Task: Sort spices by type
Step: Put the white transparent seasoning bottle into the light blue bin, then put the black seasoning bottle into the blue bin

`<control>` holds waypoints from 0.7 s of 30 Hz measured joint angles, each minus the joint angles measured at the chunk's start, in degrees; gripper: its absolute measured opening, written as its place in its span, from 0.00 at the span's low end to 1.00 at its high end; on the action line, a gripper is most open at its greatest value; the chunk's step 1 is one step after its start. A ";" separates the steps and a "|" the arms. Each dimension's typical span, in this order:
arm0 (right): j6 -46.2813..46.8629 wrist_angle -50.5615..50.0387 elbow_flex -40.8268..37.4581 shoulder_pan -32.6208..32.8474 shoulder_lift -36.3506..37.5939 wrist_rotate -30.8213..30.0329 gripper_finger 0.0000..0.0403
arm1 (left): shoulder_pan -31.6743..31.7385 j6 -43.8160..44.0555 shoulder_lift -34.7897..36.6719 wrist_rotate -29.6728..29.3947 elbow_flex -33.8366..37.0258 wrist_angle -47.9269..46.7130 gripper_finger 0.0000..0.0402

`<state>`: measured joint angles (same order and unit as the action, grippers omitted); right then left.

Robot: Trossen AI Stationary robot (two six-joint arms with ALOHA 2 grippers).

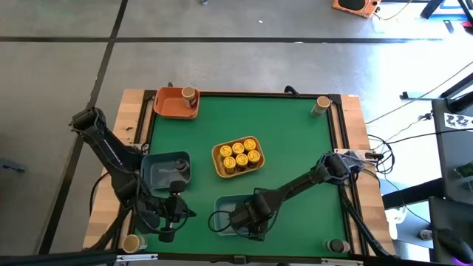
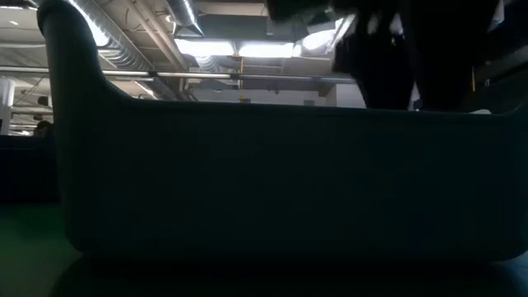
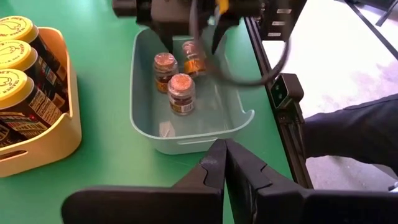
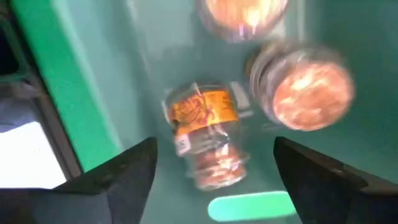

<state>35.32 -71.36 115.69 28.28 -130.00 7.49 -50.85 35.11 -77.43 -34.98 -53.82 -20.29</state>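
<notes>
A pale blue tray (image 3: 186, 134) near the table's front edge holds three spice jars with tan lids. Two stand upright (image 3: 165, 67) (image 3: 181, 92). The third (image 4: 205, 140), with an orange label, lies tilted on the tray floor. My right gripper (image 4: 214, 180) points down into this tray, open, one finger on either side of the tilted jar and clear of it. My left gripper (image 3: 224, 163) is shut with nothing in it, above the mat to the left of that tray (image 1: 171, 216).
A yellow tray (image 1: 238, 157) with several yellow-lidded jars stands mid-table. A second blue tray (image 1: 164, 168) at the left holds a dark jar, and an orange tray (image 1: 176, 102) at the back left holds one. Single jars stand at corners (image 1: 322, 104) (image 1: 133, 242) (image 1: 337, 245).
</notes>
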 joint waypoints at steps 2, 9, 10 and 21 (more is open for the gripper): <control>-0.92 -3.55 3.22 0.74 0.00 -0.99 0.81 | 0.00 -0.12 0.00 -0.01 0.00 0.02 0.01; -4.16 -12.99 12.86 4.40 0.17 -5.26 0.81 | 0.00 0.60 0.00 -0.02 0.00 0.00 0.01; -4.13 -13.59 13.67 4.97 0.22 -6.25 0.81 | 0.00 0.73 0.00 -0.02 0.00 0.01 0.01; -0.98 -18.55 14.55 8.87 3.69 -15.88 0.81 | 0.59 2.13 0.01 -0.03 0.00 1.50 0.02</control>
<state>34.34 -89.90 130.24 37.15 -126.31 -8.39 -50.26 37.23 -77.42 -35.02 -53.82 -18.79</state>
